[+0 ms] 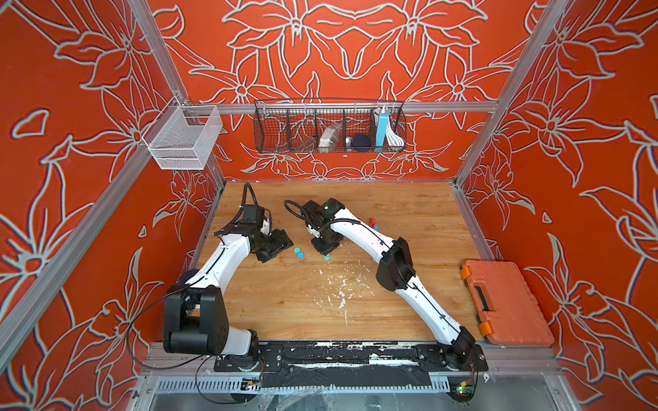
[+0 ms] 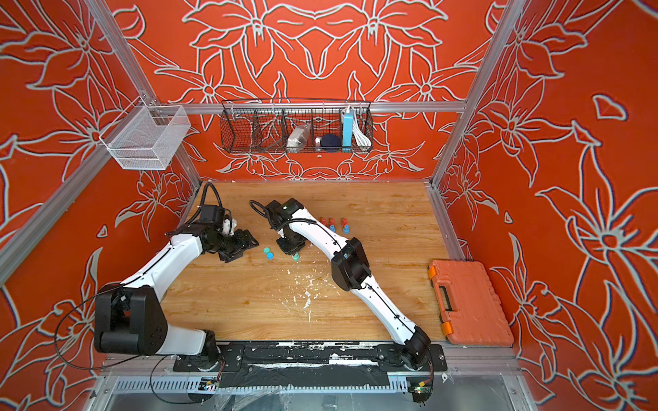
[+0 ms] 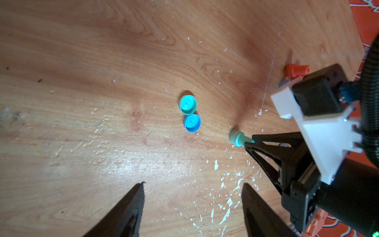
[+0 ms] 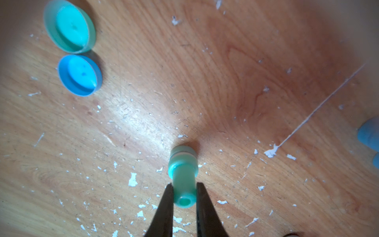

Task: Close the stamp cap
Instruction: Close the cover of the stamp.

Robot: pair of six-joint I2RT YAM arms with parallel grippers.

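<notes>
Teal stamp point(image 4: 183, 164) stands on the wooden table point(image 4: 246, 61), right gripper point(image 4: 184, 184) clamped on its handle. Matching teal cap point(image 4: 70, 26) lies hollow-up, apparently touching a blue cap point(image 4: 80, 74). Left gripper point(image 3: 193, 183) hovers, jaws apart. Best: lift stamp straight, centre over teal cap, press down squarely.

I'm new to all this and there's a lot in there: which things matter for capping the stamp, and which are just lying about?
In the job: teal stamp, held by the right gripper; teal cap; open left gripper nearby.
Lying about: blue cap, red and blue stamps, orange case, black wire basket, white basket.
</notes>
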